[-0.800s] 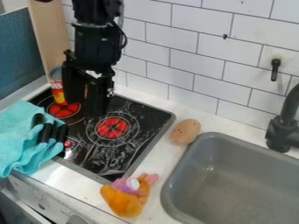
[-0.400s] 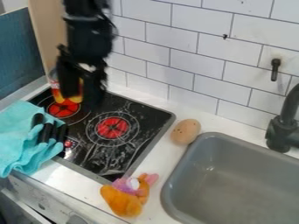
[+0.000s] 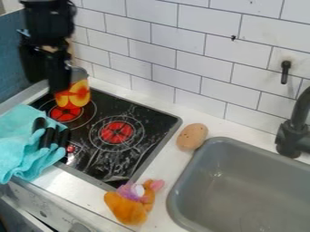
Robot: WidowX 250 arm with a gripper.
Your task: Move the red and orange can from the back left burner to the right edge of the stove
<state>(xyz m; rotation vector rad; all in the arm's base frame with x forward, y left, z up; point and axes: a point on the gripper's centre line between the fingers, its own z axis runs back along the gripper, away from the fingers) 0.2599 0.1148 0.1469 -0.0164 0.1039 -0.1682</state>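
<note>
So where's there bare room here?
Hob centre and right, between can and potato; counter strip between potato and toy; sink floor. Crowded: hob's left, with towel, can, and gripper above.

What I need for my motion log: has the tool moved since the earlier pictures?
Yes: judged against the red burner nearer the sink, the tool has shifted farther away, toward the picture's left edge and slightly upward.

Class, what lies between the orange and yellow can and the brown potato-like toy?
The camera view shows black stovetop, then a strip of white counter, between the can and the potato-like toy; no separate object lies there.
</note>
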